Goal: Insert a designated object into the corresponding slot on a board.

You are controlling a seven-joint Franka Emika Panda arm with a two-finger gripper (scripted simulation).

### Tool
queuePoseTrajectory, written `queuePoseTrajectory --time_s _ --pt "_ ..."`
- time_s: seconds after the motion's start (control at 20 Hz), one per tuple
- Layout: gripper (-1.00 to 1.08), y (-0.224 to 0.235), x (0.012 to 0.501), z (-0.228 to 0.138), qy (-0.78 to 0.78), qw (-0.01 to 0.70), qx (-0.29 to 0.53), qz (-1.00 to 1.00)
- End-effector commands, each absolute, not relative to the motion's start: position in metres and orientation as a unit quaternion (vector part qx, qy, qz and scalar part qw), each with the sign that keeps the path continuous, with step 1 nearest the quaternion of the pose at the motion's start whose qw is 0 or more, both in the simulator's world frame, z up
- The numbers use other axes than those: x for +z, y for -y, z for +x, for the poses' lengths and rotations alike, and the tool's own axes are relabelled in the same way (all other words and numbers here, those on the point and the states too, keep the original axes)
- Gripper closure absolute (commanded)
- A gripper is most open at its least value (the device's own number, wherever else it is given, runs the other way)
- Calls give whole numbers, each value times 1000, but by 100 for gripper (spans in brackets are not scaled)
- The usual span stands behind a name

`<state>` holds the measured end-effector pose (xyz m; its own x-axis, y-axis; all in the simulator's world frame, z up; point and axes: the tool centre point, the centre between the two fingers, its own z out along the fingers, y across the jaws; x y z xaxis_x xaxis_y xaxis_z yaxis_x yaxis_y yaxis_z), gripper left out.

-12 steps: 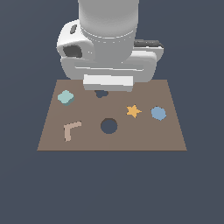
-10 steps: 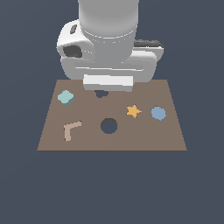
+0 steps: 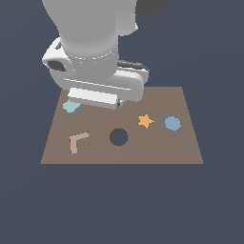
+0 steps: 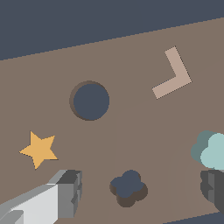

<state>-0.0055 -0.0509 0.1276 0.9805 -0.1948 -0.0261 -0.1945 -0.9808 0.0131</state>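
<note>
The board (image 3: 162, 143) lies flat, cutouts facing up, so pieces can drop straight in. Above its far side on the exterior view's left hangs the arm (image 3: 90, 52), likely lining up a pick. The tool (image 4: 131, 192) is spread wide with nothing between its fingers (image 4: 65, 192); one finger sits just beside the block (image 4: 212, 151). That block rests on the board near the far corner, exterior view's left. It's pale teal, chunky, with rounded lobes. The slot (image 4: 128, 187), dark and clover-shaped, waits unfilled between the fingers.
</note>
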Motion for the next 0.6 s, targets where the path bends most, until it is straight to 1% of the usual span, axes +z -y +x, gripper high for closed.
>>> queuePoseTrajectory --time_s 0.0,0.3,0.55 --pt "-92 77 113 -8 142 5 -11 990" --pt "-92 143 75 -26 260 3 -4 966" --pt "-92 172 56 -41 315 1 -1 949"
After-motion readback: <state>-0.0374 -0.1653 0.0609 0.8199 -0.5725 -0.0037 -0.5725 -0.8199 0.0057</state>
